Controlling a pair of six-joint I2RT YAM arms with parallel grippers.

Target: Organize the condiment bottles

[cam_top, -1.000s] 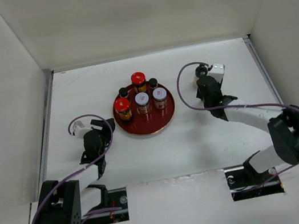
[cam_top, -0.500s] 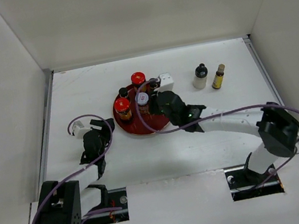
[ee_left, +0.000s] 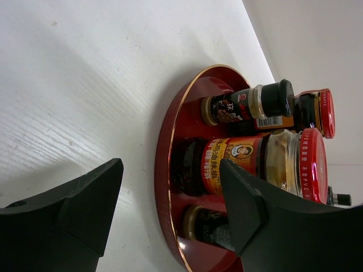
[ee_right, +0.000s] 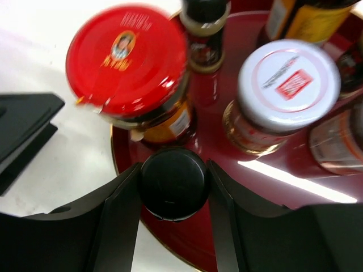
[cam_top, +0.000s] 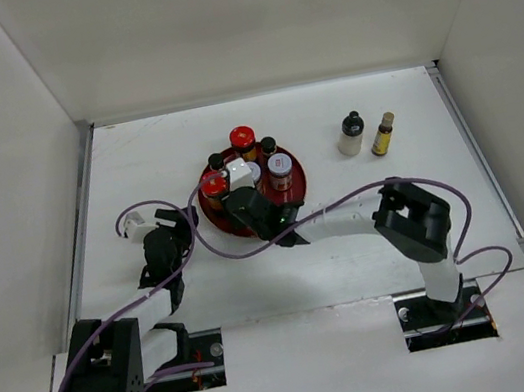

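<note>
"Over the near rim of the round red tray (cam_top: 298,190) (ee_right: 272,187), what has the right gripper (cam_top: 241,192) (ee_right: 173,188) got?" (M.)

"Both fingers (ee_right: 116,221) are pressed against a small black-capped bottle (ee_right: 173,178), one on each side of the cap. Clamped on it. The cap hides the body, so I cannot tell whether the base touches the tray." (K.)

"Neighbours?" (M.)

"Red-lidded jar (ee_right: 126,59) (cam_top: 213,185) just beside it, at the tray's left edge. White-lidded jar (ee_right: 288,85) on the other side, upright. Another black-capped bottle (ee_right: 204,25) (cam_top: 216,161) stands behind, between those two. Lilac-lidded jar (cam_top: 279,165) and a second red-capped jar (cam_top: 243,140) are further back on the tray." (K.)

"Left gripper (cam_top: 183,220) (ee_left: 170,167)?" (M.)

"Low on the table (cam_top: 133,158), just left of the tray and pointing at it. Jaws spread, nothing between them." (K.)

"Anything off the tray?" (M.)

"Two. White-bodied bottle (cam_top: 353,134) with a black cap, and a slim yellow bottle (cam_top: 382,134) with a tan cap. Both upright, just beside each other at the back right, well apart from the tray." (K.)
</note>
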